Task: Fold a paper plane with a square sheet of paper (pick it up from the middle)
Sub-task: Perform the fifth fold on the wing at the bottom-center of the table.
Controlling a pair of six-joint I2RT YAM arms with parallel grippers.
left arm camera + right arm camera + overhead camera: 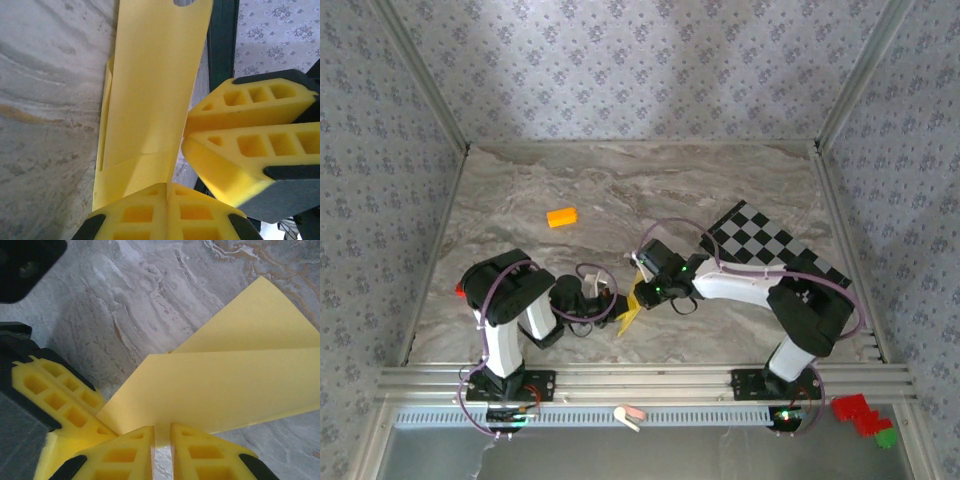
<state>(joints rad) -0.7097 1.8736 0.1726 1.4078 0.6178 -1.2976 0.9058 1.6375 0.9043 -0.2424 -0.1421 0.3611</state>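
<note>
**Folded sheet pinched by the left fingers, front-centre**

Top view: left end effector [612,305] and right end effector [642,285] stood tip to tip near the front-centre of the marbled tabletop [520,200]. The square sheet of paper [629,312], pale yellow and folded over, sat between them, on edge rather than flat. Could not tell whether its lowest corner touched the tabletop.

Left wrist view: left fingers [135,215] were clenched flat together on the near end of the sheet. A faint crease ran across it, and a second layer showed along its left edge. The right fingers [240,100] pressed in at its right edge.

Right wrist view: right fingers [200,455] were nearly together, the sheet's edge loose in the gap between them. Two layers fanned apart beyond.

Orange block [561,217] lay well apart, left of centre. Checkered board [770,245] lay at the right rear.
</note>
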